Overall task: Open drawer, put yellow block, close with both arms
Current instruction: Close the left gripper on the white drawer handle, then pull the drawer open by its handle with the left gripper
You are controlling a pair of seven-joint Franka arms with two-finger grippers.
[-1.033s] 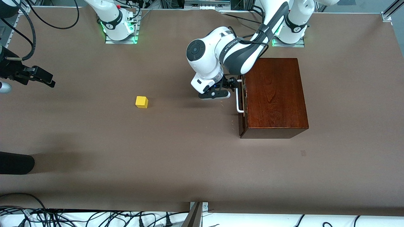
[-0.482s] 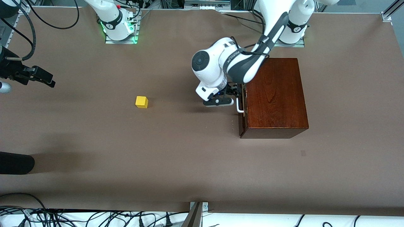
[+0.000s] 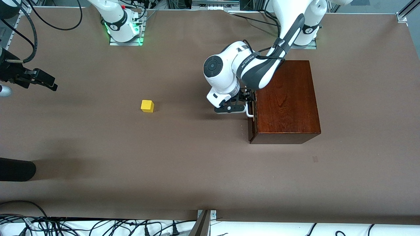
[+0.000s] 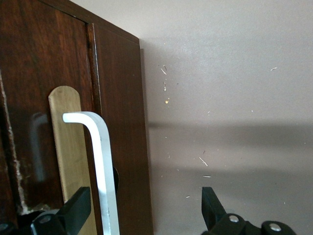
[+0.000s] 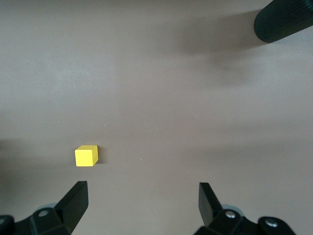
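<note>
The dark wooden box (image 3: 285,98) stands on the table with its drawer (image 3: 252,126) shut. The drawer's front faces the right arm's end of the table. My left gripper (image 3: 248,102) is at the white loop handle (image 3: 250,113) and stands open. In the left wrist view the handle (image 4: 101,161) runs between the fingers (image 4: 73,213), close to one of them, with my left gripper (image 4: 144,210) open and holding nothing. The yellow block (image 3: 147,106) lies on the table toward the right arm's end. My right gripper (image 3: 49,83) hangs open above the table at that end, and its wrist view shows the block (image 5: 86,155) ahead of the gripper (image 5: 142,200).
A black cylinder (image 3: 16,168) juts in over the table edge at the right arm's end, nearer the front camera; it also appears in the right wrist view (image 5: 286,19). Cables lie along the table's near edge (image 3: 98,226).
The left arm has swung its gripper along the drawer front, nearer the front camera, and closer in around the handle. The right arm and the yellow block have not moved.
</note>
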